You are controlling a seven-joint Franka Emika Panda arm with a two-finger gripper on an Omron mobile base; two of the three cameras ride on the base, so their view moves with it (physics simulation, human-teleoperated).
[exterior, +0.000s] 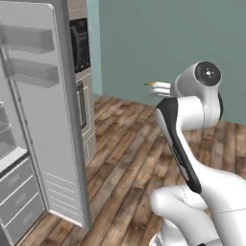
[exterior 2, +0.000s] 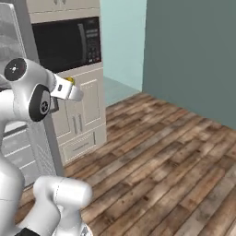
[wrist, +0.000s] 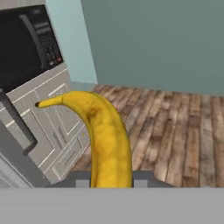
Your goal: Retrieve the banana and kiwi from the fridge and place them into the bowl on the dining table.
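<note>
the fingers (wrist: 111, 183) are clamped tight on the banana (wrist: 105, 135), held up beside the fridge (exterior: 53, 120) with its door open.

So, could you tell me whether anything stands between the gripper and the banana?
No, nothing does: the gripper is already shut on the banana, which sticks out ahead of it over the wooden floor.

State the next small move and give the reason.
Probably drive the base away from the fridge toward the dining table: the gripper is shut on the banana, held in the air over wooden floor, with the fridge door open alongside.
</note>
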